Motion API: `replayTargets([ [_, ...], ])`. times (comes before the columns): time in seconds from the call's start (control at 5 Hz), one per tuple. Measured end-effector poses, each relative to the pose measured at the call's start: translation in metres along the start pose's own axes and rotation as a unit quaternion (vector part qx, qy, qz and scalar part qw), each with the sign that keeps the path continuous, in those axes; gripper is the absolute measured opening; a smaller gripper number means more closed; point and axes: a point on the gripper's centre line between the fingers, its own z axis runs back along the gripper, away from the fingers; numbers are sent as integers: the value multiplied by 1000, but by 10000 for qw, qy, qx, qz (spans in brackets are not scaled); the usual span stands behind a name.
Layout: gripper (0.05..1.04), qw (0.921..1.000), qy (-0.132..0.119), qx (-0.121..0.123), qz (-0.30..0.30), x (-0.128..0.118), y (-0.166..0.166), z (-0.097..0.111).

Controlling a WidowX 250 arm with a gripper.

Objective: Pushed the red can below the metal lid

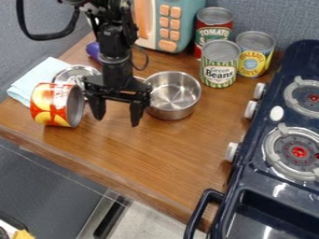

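Stove (252, 168) along surface's (143, 154) right edge. Red can (48, 105) on its side near surface's left corner, open-looking end turned toward gripper (116, 114). Gripper over surface, fingers spread wide, nothing held. Pot (171, 105) just beside gripper. Lid (76, 71) and cloth (38, 74) behind red can. Green can (219, 72), yellow can (252, 65), tomato can (215, 25) upright toward surface's far edge, microwave (177, 7) beside them.

I read "TOMATO" on the red-and-green metal can (211, 29), "Green Beans" on the green-striped metal can (218, 66); white print on the red-and-yellow metal can (53, 104), illegible.
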Motion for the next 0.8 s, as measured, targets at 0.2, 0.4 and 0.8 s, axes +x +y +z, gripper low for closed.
replayTargets([
  [0.2, 1001, 10000, -45, 38, 39, 6, 6, 5],
  [0.4, 1001, 9969, 158, 29, 774, 0, 45, 6],
  [0.8, 1001, 9940, 616, 47, 897, 2, 62, 11],
])
